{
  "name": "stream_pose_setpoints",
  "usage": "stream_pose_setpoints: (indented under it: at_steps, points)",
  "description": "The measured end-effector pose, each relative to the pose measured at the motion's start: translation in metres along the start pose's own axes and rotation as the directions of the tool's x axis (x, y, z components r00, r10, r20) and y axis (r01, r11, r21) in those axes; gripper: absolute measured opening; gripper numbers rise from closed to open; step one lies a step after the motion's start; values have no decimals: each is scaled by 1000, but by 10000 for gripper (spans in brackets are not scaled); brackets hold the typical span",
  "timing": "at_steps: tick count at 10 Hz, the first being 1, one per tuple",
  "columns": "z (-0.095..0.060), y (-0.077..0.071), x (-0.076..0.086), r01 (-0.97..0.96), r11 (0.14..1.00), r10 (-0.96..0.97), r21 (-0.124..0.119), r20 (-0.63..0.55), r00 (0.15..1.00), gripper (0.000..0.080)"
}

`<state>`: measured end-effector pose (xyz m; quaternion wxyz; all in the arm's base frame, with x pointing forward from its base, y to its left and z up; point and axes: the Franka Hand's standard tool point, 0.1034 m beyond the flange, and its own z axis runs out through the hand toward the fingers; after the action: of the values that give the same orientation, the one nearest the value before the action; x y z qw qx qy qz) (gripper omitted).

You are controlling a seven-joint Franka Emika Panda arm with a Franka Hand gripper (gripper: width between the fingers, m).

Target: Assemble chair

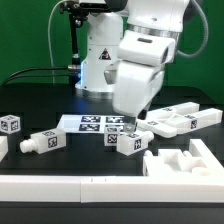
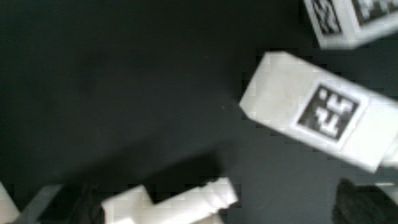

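Observation:
The chair is in loose white plastic parts with black-and-white tags. In the exterior view my gripper [image 1: 127,117] hangs low over the table's middle, just above a tagged block [image 1: 128,141]. Its fingertips are hard to make out there. The wrist view shows the gripper [image 2: 205,205] open, with dark fingers [image 2: 43,205] at either side. A white ribbed peg piece [image 2: 175,200] lies between them, closer to one finger, and nothing is gripped. A tagged block [image 2: 320,105] lies beyond the jaws, and another [image 2: 349,20] sits farther off.
The marker board [image 1: 88,123] lies behind the gripper. A small tagged cube [image 1: 12,124] and a peg block [image 1: 41,141] sit at the exterior view's left. Flat slabs [image 1: 186,118] and a notched piece [image 1: 182,160] lie at its right. A white ledge [image 1: 60,185] runs along the front.

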<state>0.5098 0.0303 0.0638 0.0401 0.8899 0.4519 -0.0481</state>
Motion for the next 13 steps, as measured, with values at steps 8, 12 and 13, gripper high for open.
stream_pose_setpoints:
  at_steps: [8,12,13]
  points:
    - [3,10,-14,-750,652,740,111,121,661,648]
    - [6,11,-11,-878,467,862,106,164,479,648]
    - [9,7,-10,-927,357,908,112,194,373,648]
